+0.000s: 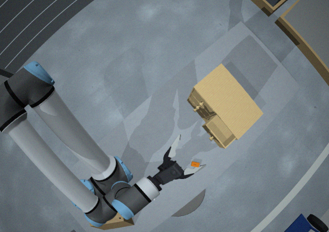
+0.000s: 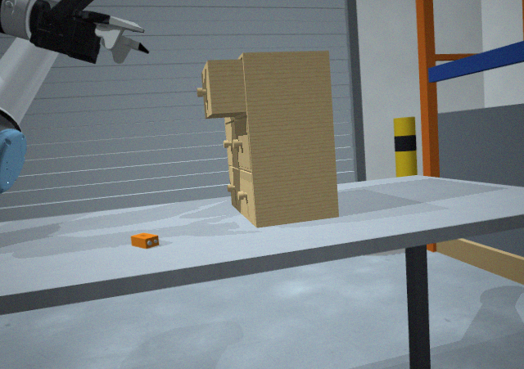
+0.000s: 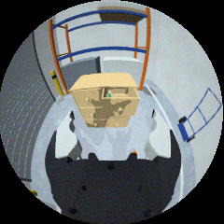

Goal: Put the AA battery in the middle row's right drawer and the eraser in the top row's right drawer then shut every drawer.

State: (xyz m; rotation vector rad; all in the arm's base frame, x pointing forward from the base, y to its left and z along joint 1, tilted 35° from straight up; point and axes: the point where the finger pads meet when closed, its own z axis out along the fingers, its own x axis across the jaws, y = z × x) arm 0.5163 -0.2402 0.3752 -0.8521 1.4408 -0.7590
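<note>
While the arm hangs high at the upper left of the exterior view:
gripper (image 2: 127,35): jaws spread wide, nothing in them
chest (image 2: 287,137): upright, centre frame, on the table (image 2: 381,230)
top right drawer (image 2: 222,87): pulled out, small green-and-white thing inside (image 3: 109,94)
orange block (image 2: 144,240): lower left, well apart from chest

The chest (image 2: 291,137) is pale tan wood with fine grain. An orange block (image 2: 144,240) lies on the grey table (image 2: 381,213). At right stands a yellow, black-banded post (image 2: 404,145).
</note>
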